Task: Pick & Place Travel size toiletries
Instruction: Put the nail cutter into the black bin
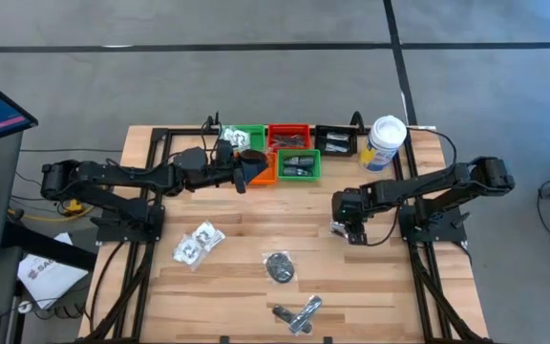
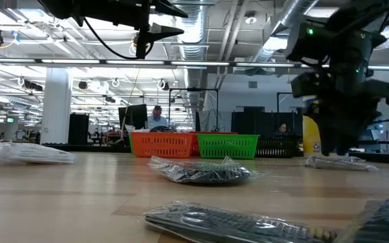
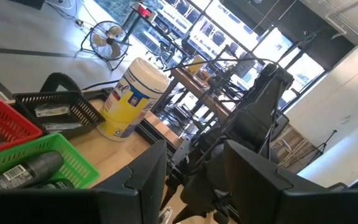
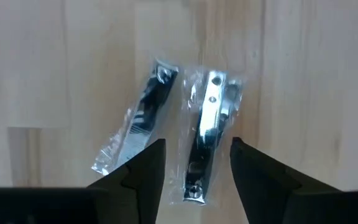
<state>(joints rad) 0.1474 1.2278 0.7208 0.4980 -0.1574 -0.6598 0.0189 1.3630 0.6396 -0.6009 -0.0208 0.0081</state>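
While the left arm hangs over the row of trays, its claw, the left gripper [image 1: 246, 174], sits above the orange tray [image 1: 267, 178], a few trays along from the white canister [image 1: 386, 141]. Its fingers stand apart and I see nothing between them. The canister carries a yellow and blue label with dark lettering that I cannot read from where I stand. The black tray [image 1: 335, 139] sits just beside the canister and holds pale sachets. Next along are the red tray [image 1: 288, 136] and a green tray [image 1: 299, 164]. A dark tube [image 3: 30, 169] in that green tray bears a white barcode sticker, its print too small to make out. The right gripper [image 4: 197, 152] hangs low over the bare wood, a short way out from the canister towards the middle of the table. Its fingers are parted, holding nothing, straddling a clear packet with a shiny nail clipper [image 4: 207, 137] lying flat on the boards. A second such packet [image 4: 142, 121] lies just beside it, tilted. Farther from the canister lie a dark round piece in plastic [image 1: 280, 267], silvery sachets [image 1: 299, 313] and, farthest off, clear packets with white contents [image 1: 197, 244].
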